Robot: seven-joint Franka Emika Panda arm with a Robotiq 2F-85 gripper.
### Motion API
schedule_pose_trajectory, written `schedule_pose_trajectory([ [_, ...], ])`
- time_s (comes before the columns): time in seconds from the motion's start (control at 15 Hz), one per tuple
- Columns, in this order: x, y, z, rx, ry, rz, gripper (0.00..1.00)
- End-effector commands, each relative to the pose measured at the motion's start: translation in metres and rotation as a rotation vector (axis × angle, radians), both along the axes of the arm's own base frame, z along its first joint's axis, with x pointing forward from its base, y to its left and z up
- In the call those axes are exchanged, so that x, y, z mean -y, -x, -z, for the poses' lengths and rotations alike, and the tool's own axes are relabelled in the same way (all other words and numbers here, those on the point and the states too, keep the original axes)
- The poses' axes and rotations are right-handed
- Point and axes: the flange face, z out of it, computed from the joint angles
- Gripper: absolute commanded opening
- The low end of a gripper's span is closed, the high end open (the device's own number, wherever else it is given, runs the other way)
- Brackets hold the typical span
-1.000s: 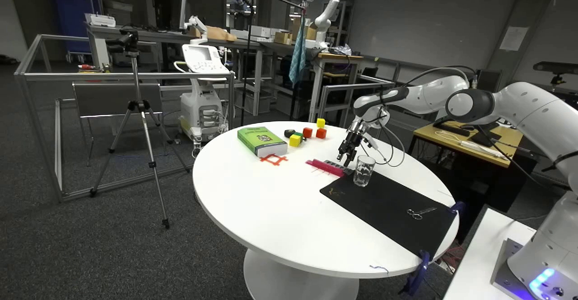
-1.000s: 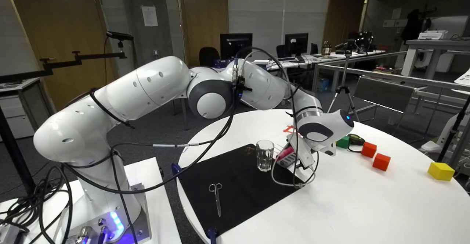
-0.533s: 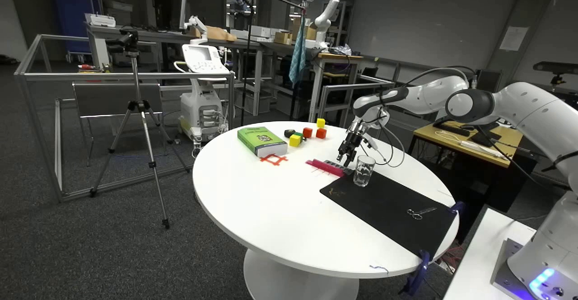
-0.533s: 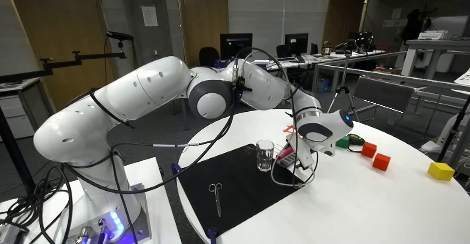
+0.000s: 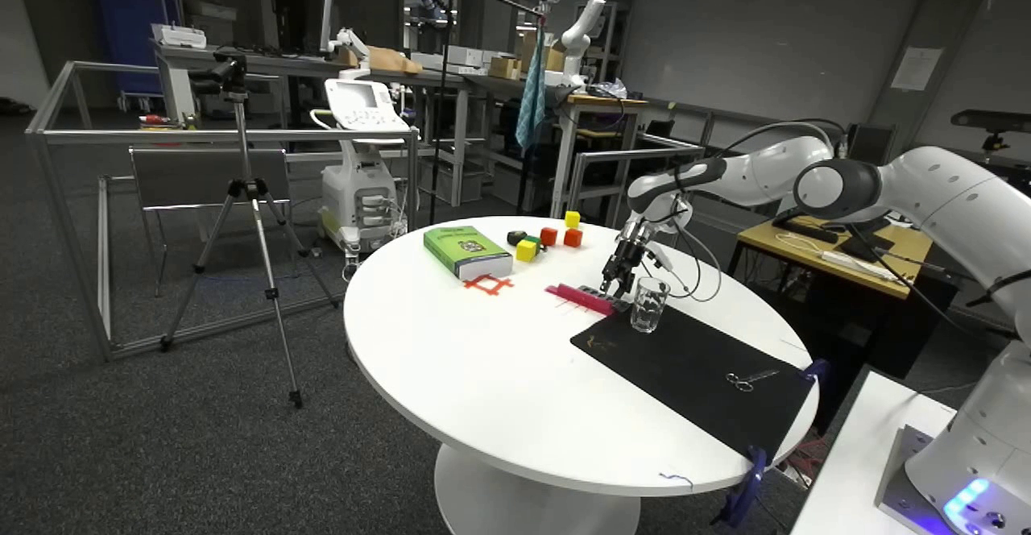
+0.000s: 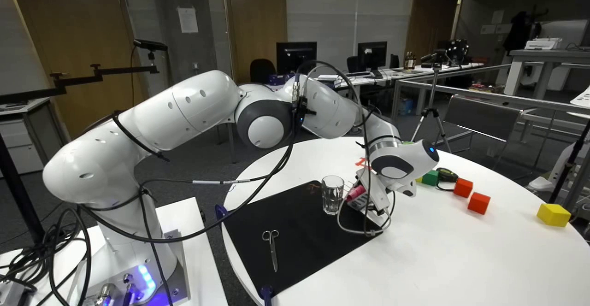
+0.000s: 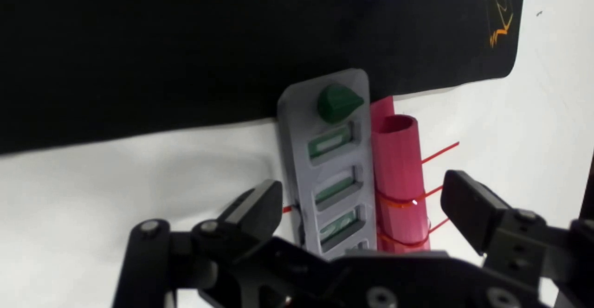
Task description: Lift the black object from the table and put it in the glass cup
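Lab room: grey carpet (image 5: pixel 161 438), tripod (image 5: pixel 248 188), metal rails (image 5: pixel 121 138) behind. Round white worktop (image 5: pixel 451 390) on a white base (image 5: pixel 536 491). Robot arm (image 6: pixel 198 98) reaches over it in both exterior views. Black mat (image 6: pixel 304 237) covers part of the worktop, blue clamps (image 5: pixel 750 480) at the edge. Glass (image 6: pixel 333 197) stands upright on the mat; part of it shows, cut off, at the top of the wrist view. Scissors (image 6: pixel 274 254) lie on the mat, well apart from the glass. Grey slotted bar (image 7: pixel 332 166) and pink tube (image 7: pixel 398 159) lie side by side near the glass, bar's end over the mat's edge, green pointed piece (image 7: pixel 338 103) at that end, red strings (image 7: pixel 440 152) across the tube. Jaws wide apart, bar and tube between them in the wrist view, worktop showing in both gaps, nothing held. Black stick: can't pick it out for sure in any view; thin dark strip (image 7: pixel 301 227) beside the bar, cannot tell what it is. Green book (image 5: pixel 465 249) lies farther across the worktop, red frame (image 5: pixel 487 284) just beside it. Red cubes (image 6: pixel 479 203), yellow cubes (image 5: pixel 526 250), green cube (image 6: pixel 430 178) and tape measure (image 6: pixel 446 175) sit loosely grouped.
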Motion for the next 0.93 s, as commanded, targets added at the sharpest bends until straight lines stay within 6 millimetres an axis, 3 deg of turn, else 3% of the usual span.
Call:
schedule_pose_trajectory([
  [0.0,-0.003,0.003,0.004,-0.018,0.010,-0.007,1.00],
  [0.73,-0.018,0.004,-0.006,-0.023,-0.006,-0.027,1.00],
  [0.87,-0.021,0.004,-0.007,-0.024,-0.004,-0.034,0.74],
])
